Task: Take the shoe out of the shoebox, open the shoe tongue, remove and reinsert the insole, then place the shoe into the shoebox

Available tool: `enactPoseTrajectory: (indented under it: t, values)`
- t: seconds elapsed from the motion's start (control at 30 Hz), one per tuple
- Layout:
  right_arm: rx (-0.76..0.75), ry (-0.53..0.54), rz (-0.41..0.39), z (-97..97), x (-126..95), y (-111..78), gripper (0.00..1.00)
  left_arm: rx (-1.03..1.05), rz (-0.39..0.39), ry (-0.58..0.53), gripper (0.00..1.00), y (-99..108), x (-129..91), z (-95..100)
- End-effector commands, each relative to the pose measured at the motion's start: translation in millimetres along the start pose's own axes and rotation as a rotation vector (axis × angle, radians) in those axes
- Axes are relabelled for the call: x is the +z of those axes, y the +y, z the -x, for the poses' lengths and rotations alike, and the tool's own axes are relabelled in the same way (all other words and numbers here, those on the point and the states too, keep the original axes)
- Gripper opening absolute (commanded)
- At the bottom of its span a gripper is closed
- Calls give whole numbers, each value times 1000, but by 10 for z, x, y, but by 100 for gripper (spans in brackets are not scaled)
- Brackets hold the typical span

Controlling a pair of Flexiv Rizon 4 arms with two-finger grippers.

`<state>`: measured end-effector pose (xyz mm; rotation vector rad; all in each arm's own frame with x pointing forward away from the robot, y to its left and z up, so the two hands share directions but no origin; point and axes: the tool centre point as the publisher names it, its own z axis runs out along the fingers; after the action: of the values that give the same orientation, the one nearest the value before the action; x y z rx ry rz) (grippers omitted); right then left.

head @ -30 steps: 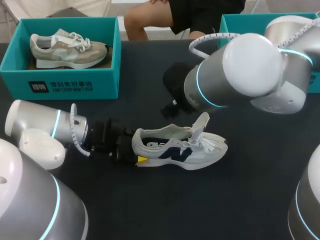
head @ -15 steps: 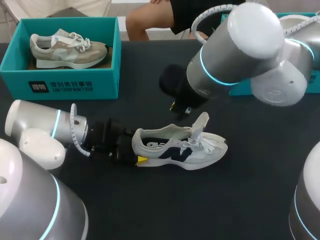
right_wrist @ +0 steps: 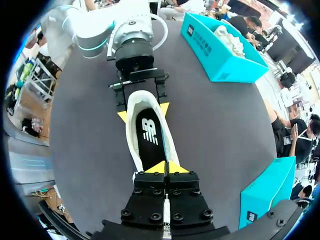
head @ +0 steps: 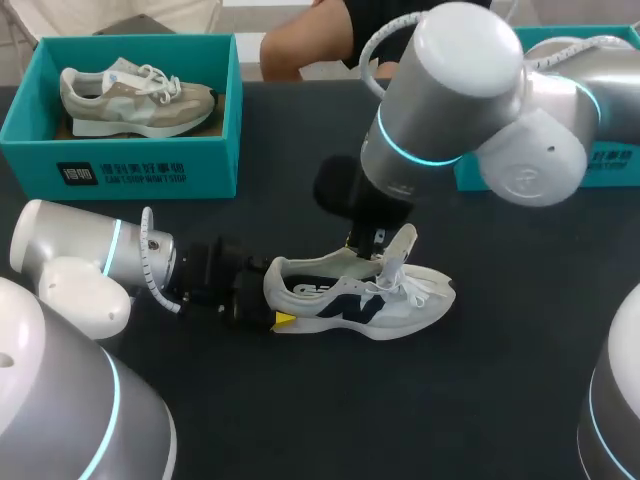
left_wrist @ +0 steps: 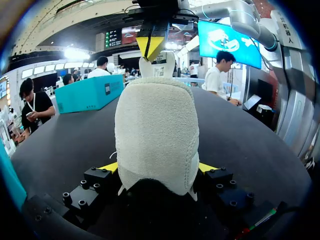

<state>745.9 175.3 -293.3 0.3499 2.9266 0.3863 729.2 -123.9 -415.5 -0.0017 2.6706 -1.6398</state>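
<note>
One second brings the right gripper down over the tongue of the shoe, its tips pinched together; the left gripper clamps the heel; removing the insole looks next.

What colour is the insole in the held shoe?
The insole is black with a white mark, clearest in the right wrist view.

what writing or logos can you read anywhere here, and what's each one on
left shoebox front wall: logo block and two lines of print, too small to read
right shoebox wall: print, too small to read
shoe side: dark logo mark, no words
insole: white logo, no words
tongue label: blurred
</note>
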Motion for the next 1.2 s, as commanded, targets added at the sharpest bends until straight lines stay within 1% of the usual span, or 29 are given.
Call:
enactPoseTrajectory:
  t: [0.03,0.1,0.13,0.17,0.27,0.4,0.57,0.6,0.83,0.9,1.03,1.17,1.2]
  values:
    - [-10,-10,14,-102,214,60,0,1,-2,-5,0,37,15,-37]
    - [-38,0,-8,-136,291,85,0,1,-2,-5,0,37,15,-37]
    - [-61,7,-7,-151,328,111,0,1,-2,-5,0,37,15,-37]
    - [-69,18,-37,-167,364,127,0,1,-2,-5,0,37,15,-37]
    - [-100,46,-81,-216,475,176,0,1,-2,-5,0,37,15,-37]
    - [-113,73,-96,-243,587,192,0,1,-2,-5,0,37,15,-37]
    - [-104,81,-97,-229,674,185,0,1,-2,-5,0,37,15,-37]
    - [-106,88,-111,-226,698,178,0,1,-2,-5,0,37,15,-37]
    - [-90,102,-127,-294,798,81,0,1,-2,-5,0,37,15,-37]
    - [-82,80,-135,-284,802,66,0,1,-2,-5,0,37,15,-37]
    - [-79,50,-150,-190,815,56,0,1,-2,-5,0,37,15,-37]
    - [-95,27,-160,-135,840,42,0,1,-2,-5,0,37,15,-37]
    - [-95,25,-163,-126,848,37,19,1,-2,-5,0,37,15,-37]
